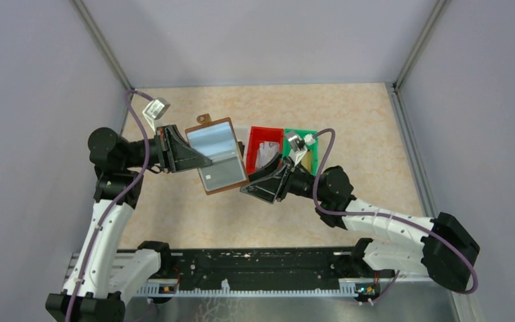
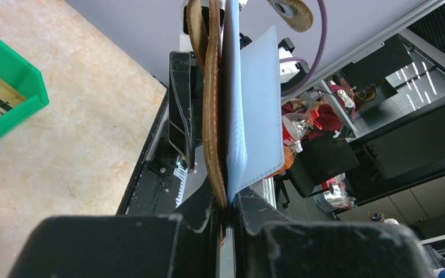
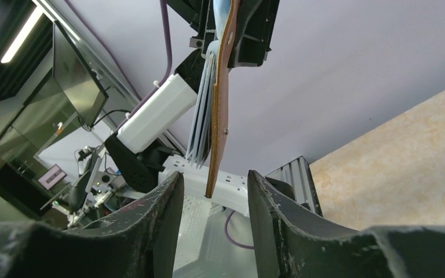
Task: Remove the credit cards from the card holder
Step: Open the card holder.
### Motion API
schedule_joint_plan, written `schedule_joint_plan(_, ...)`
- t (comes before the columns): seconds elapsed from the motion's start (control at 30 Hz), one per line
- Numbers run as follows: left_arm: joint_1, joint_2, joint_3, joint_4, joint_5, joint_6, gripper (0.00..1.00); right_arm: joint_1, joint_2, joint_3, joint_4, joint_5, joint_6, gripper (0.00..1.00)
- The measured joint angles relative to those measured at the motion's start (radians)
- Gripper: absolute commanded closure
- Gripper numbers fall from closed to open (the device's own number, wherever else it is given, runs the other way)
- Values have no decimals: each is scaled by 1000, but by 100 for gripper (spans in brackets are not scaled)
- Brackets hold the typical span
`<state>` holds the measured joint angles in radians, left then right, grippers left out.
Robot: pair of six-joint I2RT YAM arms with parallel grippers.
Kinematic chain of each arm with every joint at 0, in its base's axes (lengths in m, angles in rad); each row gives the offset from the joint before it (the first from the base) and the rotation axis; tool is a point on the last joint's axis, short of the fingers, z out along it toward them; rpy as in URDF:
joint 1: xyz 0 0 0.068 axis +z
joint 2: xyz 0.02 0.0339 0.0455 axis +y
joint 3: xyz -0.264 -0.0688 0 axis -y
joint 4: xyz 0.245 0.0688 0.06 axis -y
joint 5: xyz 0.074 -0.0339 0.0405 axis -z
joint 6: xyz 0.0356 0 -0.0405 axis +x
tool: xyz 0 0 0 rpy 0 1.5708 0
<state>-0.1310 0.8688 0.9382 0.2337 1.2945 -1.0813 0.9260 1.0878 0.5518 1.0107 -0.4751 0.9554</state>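
Left tool (image 2: 227,209) clamps the edge of the brown card holder (image 1: 218,154), held open in the air above the counter (image 1: 174,215). Right tool (image 3: 213,180), half open, straddles its lower corner, gripping nothing. Best to pinch one card edge, not leather, and pull straight out

Card holder's contents unreadable, and much of it cropped or covered

From above, the card holder (image 1: 218,155) shows only pale glare on its sleeves (image 1: 212,143), so whether any credit cards sit inside cannot be told. Its left edge is covered by the left claw (image 1: 201,159). The left wrist view has it edge-on, its top cut off by the frame and its near end buried between the claw's fingers (image 2: 255,217). In the right wrist view its upper part leaves the frame. The pale thing in the red bin (image 1: 265,130) is too small to name.
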Motion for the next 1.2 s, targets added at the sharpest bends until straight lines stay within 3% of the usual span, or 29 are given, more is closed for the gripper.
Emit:
schedule_joint_plan(0.23,0,0,0,0,1,-1,100,-2,9,0,-3,21,9,67)
schedule_joint_plan(0.43,0,0,0,11,4,-4,100,-14,15,0,20,28,25,51)
schedule_joint_plan(0.6,0,0,0,14,8,-6,100,-14,15,2,56,-12,33,49)
schedule_joint_plan(0.9,0,0,2,14,10,-14,100,-15,22,27,60,-23,33,71)
schedule_joint_plan(1.2,0,2,48,3,16,-26,100,-15,35,27,45,-14,17,75)
